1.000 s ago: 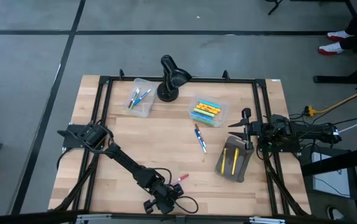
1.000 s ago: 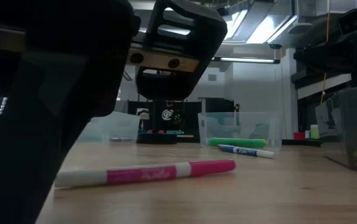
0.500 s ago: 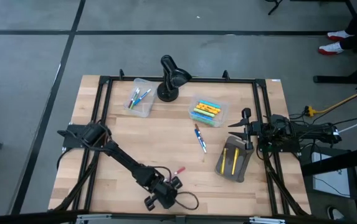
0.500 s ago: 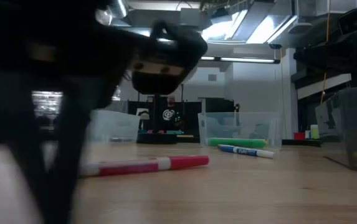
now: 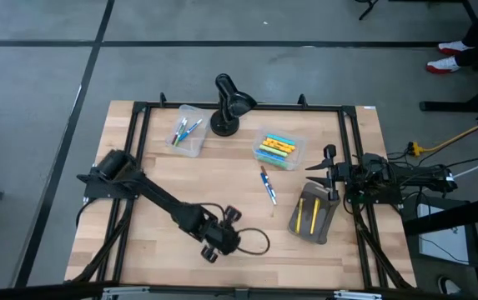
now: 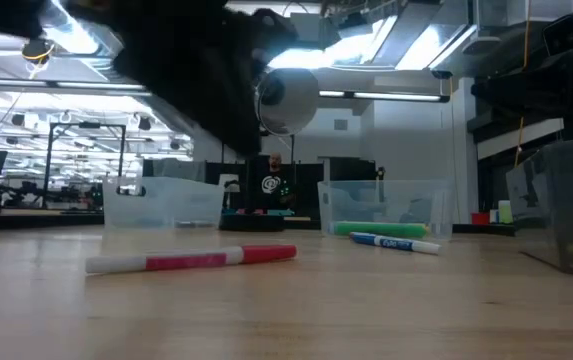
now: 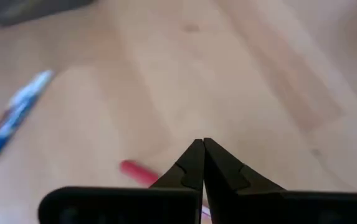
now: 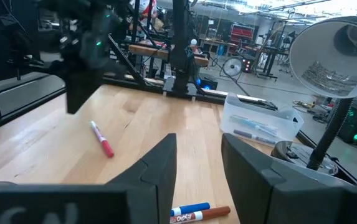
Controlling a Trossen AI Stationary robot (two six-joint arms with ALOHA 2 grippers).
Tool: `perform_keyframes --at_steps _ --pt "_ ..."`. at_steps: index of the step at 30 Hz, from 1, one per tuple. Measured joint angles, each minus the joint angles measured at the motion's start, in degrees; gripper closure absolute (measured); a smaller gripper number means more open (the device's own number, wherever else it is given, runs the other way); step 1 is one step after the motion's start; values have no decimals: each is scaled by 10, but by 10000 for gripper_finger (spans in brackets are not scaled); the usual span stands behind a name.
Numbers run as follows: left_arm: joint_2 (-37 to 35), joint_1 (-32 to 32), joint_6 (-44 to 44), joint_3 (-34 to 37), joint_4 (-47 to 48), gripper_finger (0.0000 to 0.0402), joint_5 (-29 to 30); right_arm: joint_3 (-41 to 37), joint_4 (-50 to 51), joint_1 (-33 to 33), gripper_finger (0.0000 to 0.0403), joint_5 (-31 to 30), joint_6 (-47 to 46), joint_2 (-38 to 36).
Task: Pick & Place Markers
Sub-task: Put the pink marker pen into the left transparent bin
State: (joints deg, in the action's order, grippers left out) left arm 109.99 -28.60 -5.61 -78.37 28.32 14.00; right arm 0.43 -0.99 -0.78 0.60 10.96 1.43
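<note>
A red-and-white marker (image 6: 191, 260) lies flat on the wooden table near its front edge. It also shows in the right wrist view (image 8: 102, 139), and its red end shows in the left wrist view (image 7: 134, 169). My left gripper (image 5: 228, 218) hovers above it with its fingers shut (image 7: 202, 149) and empty; in the high view the arm hides the marker. My right gripper (image 5: 326, 171) waits at the table's right side, open (image 8: 198, 168) and empty. A blue marker (image 5: 270, 193) and an orange one (image 5: 264, 176) lie mid-table.
A black desk lamp (image 5: 228, 104) stands at the far edge between two clear bins: the left one (image 5: 187, 133) holds a few markers, the right one (image 5: 278, 148) several coloured ones. A grey pouch (image 5: 312, 212) with yellow markers lies below my right gripper.
My left gripper has risen from the table near its front edge and gone toward the far edge, turning as it went, fingers away from the marker. The red-and-white marker has slid a little along the table toward the far edge and still lies flat.
</note>
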Motion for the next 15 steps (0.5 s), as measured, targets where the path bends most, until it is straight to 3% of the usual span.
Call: perform_keyframes --at_steps 3,9,15 --pt "-38 19 46 50 -41 400 10 0 0 0 276 0 0 0" --pt "-102 81 173 159 -143 400 -47 0 0 0 276 0 0 0" --pt "-119 111 212 139 -91 386 -47 0 0 0 276 0 0 0"
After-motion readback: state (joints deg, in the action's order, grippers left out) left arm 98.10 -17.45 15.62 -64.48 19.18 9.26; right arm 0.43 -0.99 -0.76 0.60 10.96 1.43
